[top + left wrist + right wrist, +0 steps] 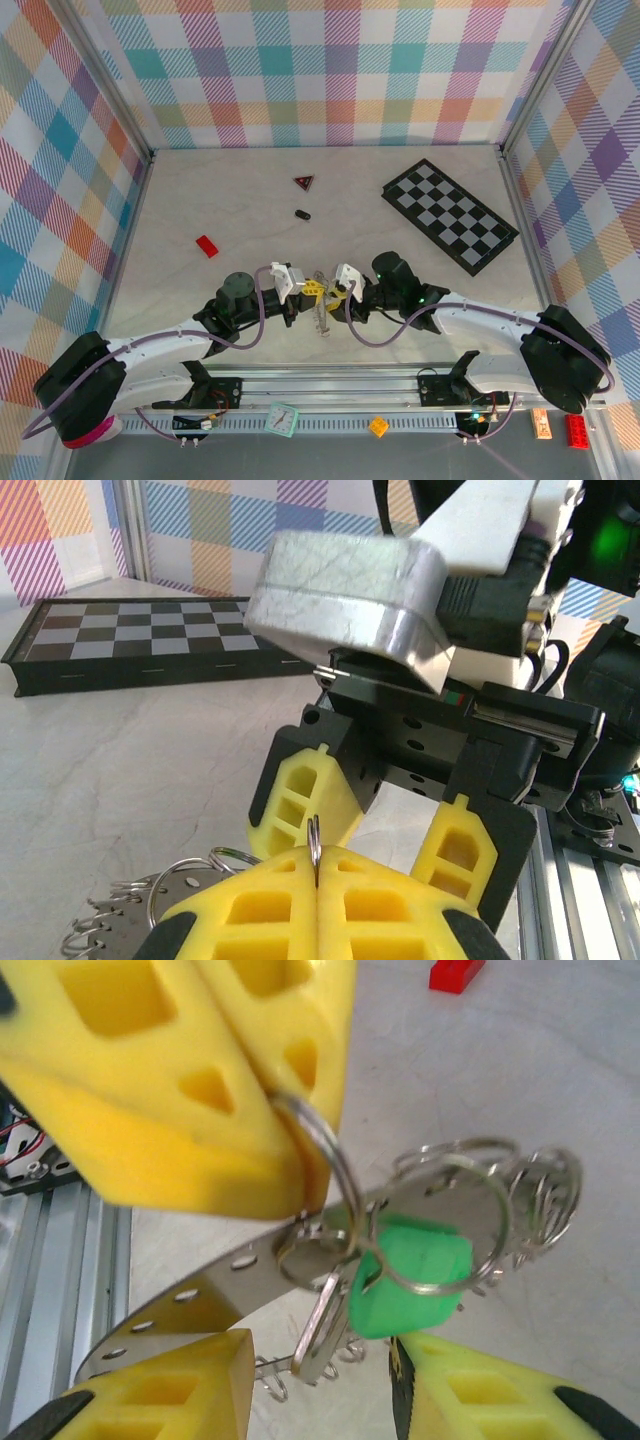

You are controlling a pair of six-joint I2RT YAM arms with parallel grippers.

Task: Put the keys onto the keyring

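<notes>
My left gripper [317,855] is shut on the edge of a thin silver keyring [314,832], and the ring stands upright between its yellow pads. In the right wrist view that keyring [325,1155] hangs from the left fingers [200,1090] at the top. Below it dangle a silver key [322,1328], a green tag [412,1278], a perforated metal strip [200,1295] and several linked rings [485,1210]. My right gripper [318,1358] is open, one finger on each side of the hanging key, not touching it. From above, both grippers [312,290] [338,294] meet over the bundle [321,318].
A chequered board [450,215] lies at the back right. A dark red triangle [304,181] and a small black oval piece [302,214] sit mid-table. A red brick [207,246] lies to the left. The rail of the arm bases [330,385] runs along the near edge.
</notes>
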